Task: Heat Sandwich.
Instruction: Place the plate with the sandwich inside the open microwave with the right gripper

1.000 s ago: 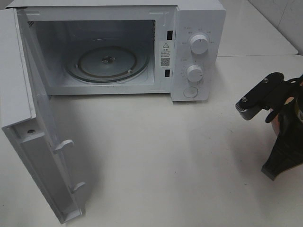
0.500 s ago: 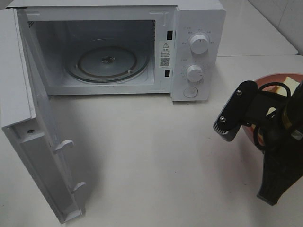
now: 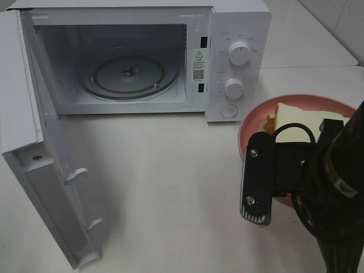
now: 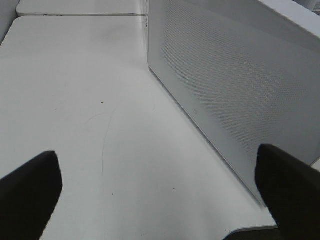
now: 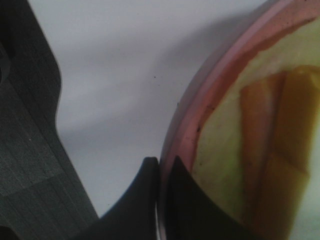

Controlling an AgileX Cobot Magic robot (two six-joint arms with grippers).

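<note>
Pink plate (image 3: 245, 128) rim pinched by right gripper (image 5: 159, 166) | sandwich (image 3: 298, 116) on plate, just beyond fingertips | left gripper (image 4: 160, 189) jaws apart

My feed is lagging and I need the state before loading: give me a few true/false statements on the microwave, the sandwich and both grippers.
1. The microwave door stands open. True.
2. The sandwich lies on the turntable. False: the turntable is bare; the sandwich is on the pink plate, outside, to the right of the microwave.
3. The right gripper is shut on the pink plate's rim. True.
4. The left gripper grips the plate as well. False: it is open and holds nothing.
</note>
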